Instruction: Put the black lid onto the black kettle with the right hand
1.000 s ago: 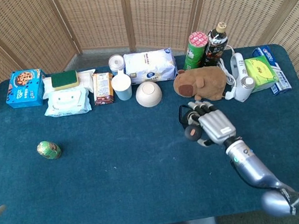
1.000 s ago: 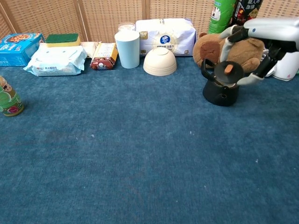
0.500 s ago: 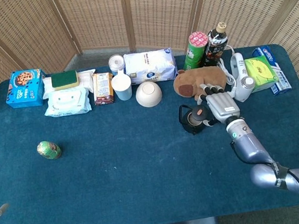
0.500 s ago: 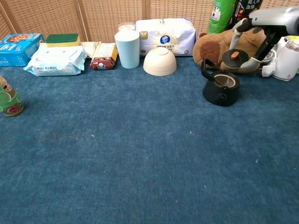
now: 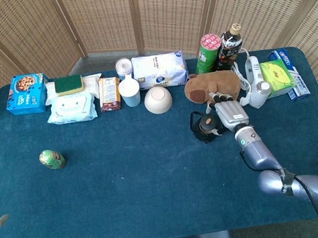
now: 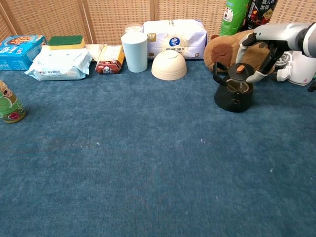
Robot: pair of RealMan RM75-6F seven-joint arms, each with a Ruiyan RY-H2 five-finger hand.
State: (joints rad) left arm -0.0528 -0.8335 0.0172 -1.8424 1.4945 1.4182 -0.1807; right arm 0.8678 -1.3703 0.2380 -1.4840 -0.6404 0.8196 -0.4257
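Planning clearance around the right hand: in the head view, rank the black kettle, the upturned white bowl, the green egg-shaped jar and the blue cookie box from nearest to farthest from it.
From the right hand:
1. Black kettle, directly beside it, on its left.
2. White bowl, further left, toward the back row.
3. Green jar, far left, alone on the cloth.
4. Blue cookie box, back left corner.

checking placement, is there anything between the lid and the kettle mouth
Nothing: the chest view shows a bare gap between the black lid, held by the right hand, and the black kettle.
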